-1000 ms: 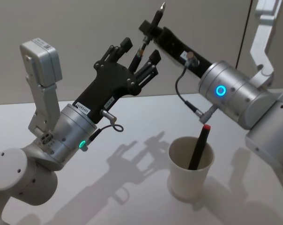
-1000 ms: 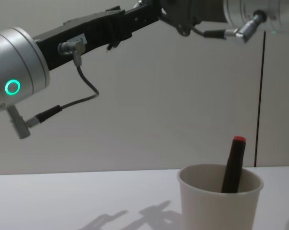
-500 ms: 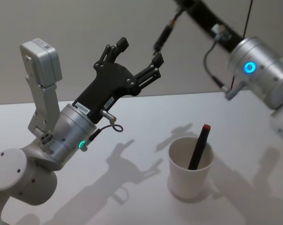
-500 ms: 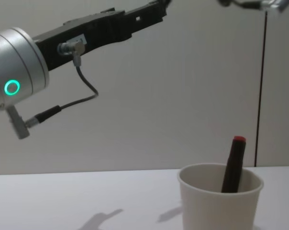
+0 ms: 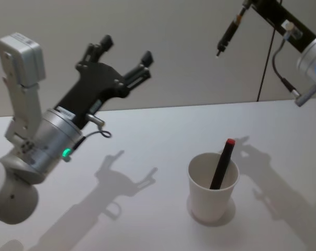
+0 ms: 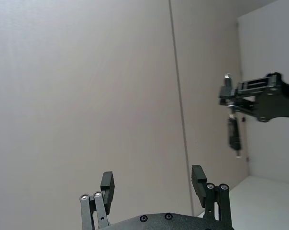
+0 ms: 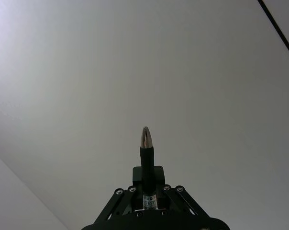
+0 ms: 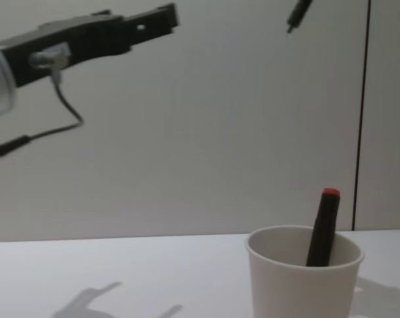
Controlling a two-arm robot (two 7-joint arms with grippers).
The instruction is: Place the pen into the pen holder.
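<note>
One black pen (image 5: 227, 35) hangs tip-up in the clamped right pincer (image 5: 245, 6), high above the pen holder (image 5: 212, 194) for lowering, while the left pincer (image 5: 122, 57) waits with its fingers spread.

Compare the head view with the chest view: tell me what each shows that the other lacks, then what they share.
Head view alone: the left gripper seen whole, fingers spread with nothing between them, raised over the table's left side; the right gripper at the upper right, clamped on the dark pen, which hangs tip up well above the table.

Chest view alone: the white paper cup from the side, its rolled rim level, with the red-capped pen sticking up past it.

Both: the cup, the red-capped pen leaning inside it, the held pen high up, the white table.
</note>
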